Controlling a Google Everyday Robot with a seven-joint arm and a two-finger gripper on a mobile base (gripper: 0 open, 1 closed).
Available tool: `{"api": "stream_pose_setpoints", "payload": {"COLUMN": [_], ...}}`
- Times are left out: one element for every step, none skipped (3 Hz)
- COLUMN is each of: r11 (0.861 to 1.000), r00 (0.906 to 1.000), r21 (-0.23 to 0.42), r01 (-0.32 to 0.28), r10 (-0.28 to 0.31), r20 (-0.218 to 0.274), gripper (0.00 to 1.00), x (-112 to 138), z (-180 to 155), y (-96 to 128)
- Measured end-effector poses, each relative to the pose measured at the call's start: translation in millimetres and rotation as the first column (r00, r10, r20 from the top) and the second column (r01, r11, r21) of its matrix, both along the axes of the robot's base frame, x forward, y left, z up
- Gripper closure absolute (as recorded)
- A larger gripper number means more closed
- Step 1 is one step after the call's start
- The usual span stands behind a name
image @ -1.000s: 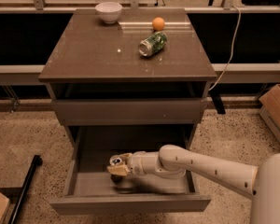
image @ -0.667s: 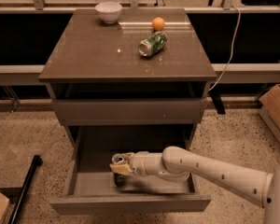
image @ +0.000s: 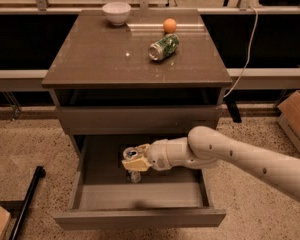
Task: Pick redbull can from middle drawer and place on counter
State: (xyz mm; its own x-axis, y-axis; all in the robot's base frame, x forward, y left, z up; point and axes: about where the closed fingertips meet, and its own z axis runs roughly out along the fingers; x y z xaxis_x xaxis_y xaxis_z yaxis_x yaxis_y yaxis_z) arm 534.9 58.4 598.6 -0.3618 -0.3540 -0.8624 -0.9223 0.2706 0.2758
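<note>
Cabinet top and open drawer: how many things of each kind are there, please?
Cans: 2, the green can lying on the counter and the redbull can held by the gripper in the middle drawer.
Bowls: 1, the white bowl.
Balls: 1, the orange ball.
Total: 4.

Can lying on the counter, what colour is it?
The can is green-patterned, silver-ended; camera view. Pincer is in the open drawer.

The slim, dark bluish-silver redbull can (image: 130, 154) with a shiny lid is clamped, tilted, in the gripper (image: 135, 163) over the open grey-brown middle drawer (image: 140, 198), below the glossy brown counter (image: 100, 59).
</note>
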Motion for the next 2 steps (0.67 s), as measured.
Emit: {"api": "stream_pose_setpoints", "payload": {"r11": [0.994,0.985], "r00": [0.9977,0.9964], "r21": [-0.086,-0.157], "r01": [-0.066,-0.068], "r10": [0.065,0.075], "r20": [-0.02,0.039], "gripper": [1.0,1.0], "x": [-13,-8], "z": [73,178], "y": [-22,-48]}}
